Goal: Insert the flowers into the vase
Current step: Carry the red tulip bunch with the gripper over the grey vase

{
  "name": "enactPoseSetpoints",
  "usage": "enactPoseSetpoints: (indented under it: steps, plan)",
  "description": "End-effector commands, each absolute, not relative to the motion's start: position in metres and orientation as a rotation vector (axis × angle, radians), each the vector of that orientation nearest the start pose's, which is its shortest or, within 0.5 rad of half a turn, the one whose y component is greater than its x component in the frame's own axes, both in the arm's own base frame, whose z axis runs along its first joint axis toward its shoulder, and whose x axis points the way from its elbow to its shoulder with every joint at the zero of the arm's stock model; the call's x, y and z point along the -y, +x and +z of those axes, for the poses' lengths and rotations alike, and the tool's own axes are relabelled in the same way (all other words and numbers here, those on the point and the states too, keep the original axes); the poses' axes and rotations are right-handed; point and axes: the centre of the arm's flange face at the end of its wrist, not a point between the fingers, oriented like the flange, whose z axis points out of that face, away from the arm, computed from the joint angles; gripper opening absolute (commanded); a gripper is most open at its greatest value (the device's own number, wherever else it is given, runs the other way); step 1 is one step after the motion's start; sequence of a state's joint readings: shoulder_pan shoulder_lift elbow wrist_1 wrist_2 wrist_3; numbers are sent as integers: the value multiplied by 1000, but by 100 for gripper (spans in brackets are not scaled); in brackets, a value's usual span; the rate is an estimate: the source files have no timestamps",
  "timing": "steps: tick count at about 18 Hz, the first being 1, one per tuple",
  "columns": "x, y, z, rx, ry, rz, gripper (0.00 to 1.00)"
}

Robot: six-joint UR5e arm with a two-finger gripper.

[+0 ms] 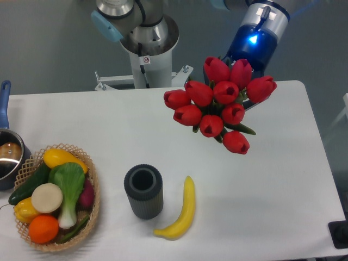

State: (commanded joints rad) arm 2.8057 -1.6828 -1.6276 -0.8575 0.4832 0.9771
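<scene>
At the left edge of the worktop (136, 114) a pot (8, 157) with a blue handle is partly out of view. Just beside it, near the front left corner, stands a wicker basket (92, 212) full of vegetables and fruit.

The vase (143, 191) stands upright near the front edge, a little left of the middle, and its round mouth is open and free. A banana (182, 215) lies just beside it on the right, apart from it.

The flowers (217, 103) hang in the air over the back right part of the worktop, well apart from the vase. The buds point toward the camera, so the bunch seems tilted and the stems are hidden behind it. The tool (239, 68) is also hidden behind the buds, under the blue-lit wrist. It probably pinches the stems, but I cannot tell how its fingers stand.

I judge the bunch to be light and soft, and the buds easy to crush or bend. The right place to hold is the stems, not the heads. The bunch is wider than the mouth, so I think the stems must go in first and nearly upright.

In my opinion nothing stands directly in the way. Only the banana is close enough to be pushed, and the light vase could tip if the stems catch its rim.
</scene>
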Motion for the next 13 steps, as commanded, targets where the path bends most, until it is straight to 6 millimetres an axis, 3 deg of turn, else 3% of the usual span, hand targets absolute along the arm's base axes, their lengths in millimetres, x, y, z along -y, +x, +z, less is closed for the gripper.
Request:
enactPoseSetpoints:
  steps: [9, 11, 13]
  plan:
    - [-407, -433, 533, -120, -1971, -55, 22]
    - [-423, -421, 538, -161, -1966, -65, 22]
    - [-438, -417, 530, -182, -1968, -96, 21]
